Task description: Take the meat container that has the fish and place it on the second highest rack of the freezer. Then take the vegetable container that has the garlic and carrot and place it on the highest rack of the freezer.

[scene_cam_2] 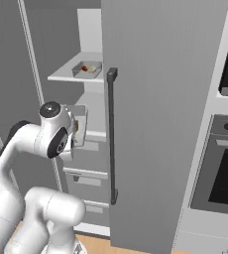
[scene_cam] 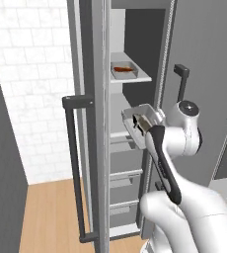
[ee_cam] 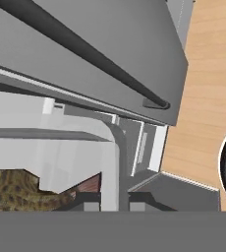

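My gripper (scene_cam: 147,126) is shut on the rim of the meat container (scene_cam: 135,116), a grey tray holding the dark brown fish (scene_cam: 142,122). I hold it tilted at the mouth of the open freezer (scene_cam: 135,39), about level with the second highest rack (scene_cam_2: 95,134). In the hand view the fish (ee_cam: 16,189) lies at the lower left, beside the fingertips (ee_cam: 93,199). The vegetable container (scene_cam: 124,70) with the carrot (scene_cam: 124,68) and the garlic (scene_cam_2: 92,69) rests on the highest rack (scene_cam: 137,79).
The freezer's left door (scene_cam: 93,123) stands open, its dark bar handle (scene_cam: 71,163) towards me. The closed right door (scene_cam_2: 160,124) carries another bar handle (scene_cam_2: 111,134). White drawers (scene_cam: 123,178) fill the lower freezer. A wall oven (scene_cam_2: 225,173) is at the right.
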You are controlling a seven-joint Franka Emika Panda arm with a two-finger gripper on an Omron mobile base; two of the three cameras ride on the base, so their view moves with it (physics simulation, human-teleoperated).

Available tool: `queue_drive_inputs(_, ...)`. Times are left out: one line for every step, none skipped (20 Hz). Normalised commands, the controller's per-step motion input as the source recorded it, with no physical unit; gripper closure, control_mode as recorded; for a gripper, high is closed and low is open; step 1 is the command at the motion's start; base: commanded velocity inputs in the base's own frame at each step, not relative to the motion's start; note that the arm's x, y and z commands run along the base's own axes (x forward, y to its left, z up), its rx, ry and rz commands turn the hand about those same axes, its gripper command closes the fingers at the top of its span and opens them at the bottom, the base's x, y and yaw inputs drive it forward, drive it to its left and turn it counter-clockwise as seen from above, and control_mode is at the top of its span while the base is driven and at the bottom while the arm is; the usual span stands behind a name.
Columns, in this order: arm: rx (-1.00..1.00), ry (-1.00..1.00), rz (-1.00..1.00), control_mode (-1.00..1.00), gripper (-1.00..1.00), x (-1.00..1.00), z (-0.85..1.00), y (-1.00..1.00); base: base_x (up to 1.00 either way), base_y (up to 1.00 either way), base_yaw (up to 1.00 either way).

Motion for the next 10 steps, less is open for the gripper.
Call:
queue_drive_inputs(0.00, 0.04, 0.00, -1.00, 1.00, 0.71, -0.07, 0.06, 0.00, 0.00, 0.00)
queue_drive_inputs(0.00, 0.04, 0.00, -1.00, 1.00, 0.71, -0.07, 0.09, 0.00, 0.00, 0.00)
queue_drive_inputs(0.00, 0.05, 0.00, -1.00, 1.00, 0.74, -0.06, 0.12, 0.00, 0.00, 0.00)
queue_drive_inputs(0.00, 0.06, 0.00, -1.00, 1.00, 0.74, -0.05, 0.16, 0.00, 0.00, 0.00)
queue_drive_inputs(0.00, 0.08, 0.00, -1.00, 1.00, 0.73, -0.06, 0.19, 0.00, 0.00, 0.00)
queue_drive_inputs(0.00, 0.07, 0.00, -1.00, 1.00, 0.69, -0.09, 0.21, 0.00, 0.00, 0.00)
queue_drive_inputs(0.00, 0.07, 0.00, -1.00, 1.00, 0.71, -0.16, 0.21, 0.00, 0.00, 0.00)
queue_drive_inputs(0.00, 0.06, 0.00, -1.00, 1.00, 0.68, -0.20, 0.21, 0.00, 0.00, 0.00)
queue_drive_inputs(0.00, 0.04, 0.00, -1.00, 1.00, 0.64, -0.17, 0.19, 0.00, 0.00, 0.00)
queue_drive_inputs(0.00, 0.04, 0.00, -1.00, 1.00, 0.64, -0.14, 0.19, 0.00, 0.00, 0.00)
